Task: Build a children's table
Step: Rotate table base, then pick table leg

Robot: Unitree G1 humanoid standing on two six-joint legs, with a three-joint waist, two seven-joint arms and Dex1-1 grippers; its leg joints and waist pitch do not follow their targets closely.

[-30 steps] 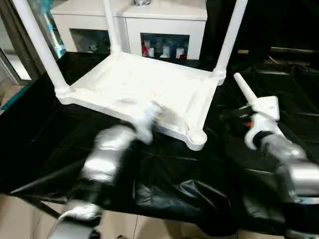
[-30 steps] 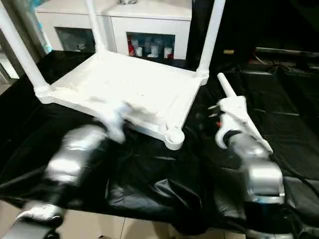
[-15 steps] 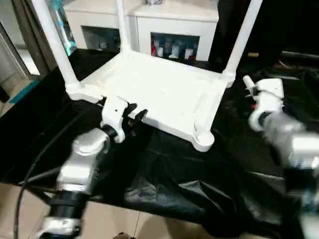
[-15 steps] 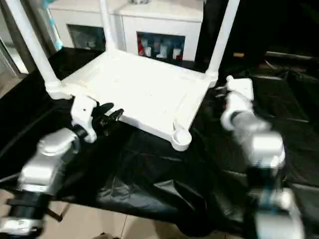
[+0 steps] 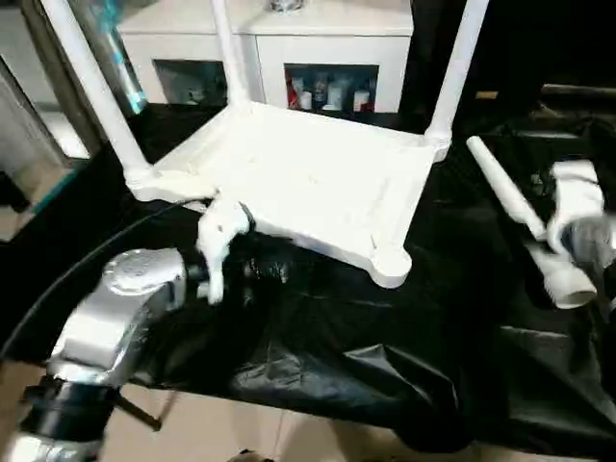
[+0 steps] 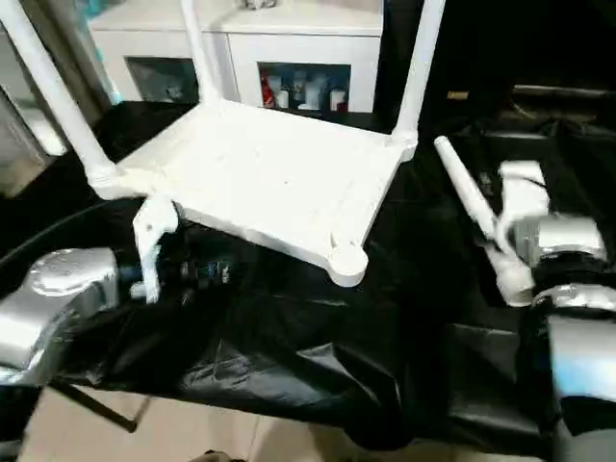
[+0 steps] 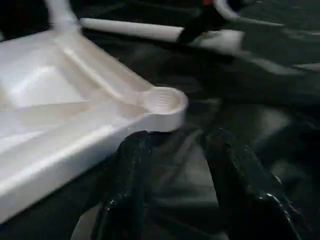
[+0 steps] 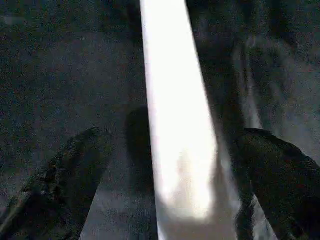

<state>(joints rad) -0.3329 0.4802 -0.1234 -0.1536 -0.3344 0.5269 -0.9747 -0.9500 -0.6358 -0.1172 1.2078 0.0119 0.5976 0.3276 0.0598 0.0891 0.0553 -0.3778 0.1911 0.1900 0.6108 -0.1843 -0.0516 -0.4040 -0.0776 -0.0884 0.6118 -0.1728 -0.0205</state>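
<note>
The white children's table [image 5: 298, 178] lies upside down on black cloth with three tube legs standing in its corner sockets. Its near right socket [image 5: 390, 262] is empty, also seen as a round cup [image 7: 162, 100] in the left wrist view. The fourth leg [image 5: 515, 217] lies loose on the cloth to the right. My right gripper [image 8: 175, 135] is open, a finger on each side of this leg [image 8: 177, 125] near its thick end. In front of the table's near edge, my left gripper [image 7: 177, 140] stands open with nothing in it, well above the cloth.
A white cabinet with glass doors [image 5: 308, 38] stands behind the work surface. The black cloth [image 5: 346, 356] is wrinkled and hangs over the front edge, with pale floor [image 5: 221, 433] below. A black cable runs along my left forearm [image 5: 125, 308].
My left gripper has moved from the table's near rim to above the cloth in front of it. My right arm has swung right, and the loose leg now lies flat between its fingers.
</note>
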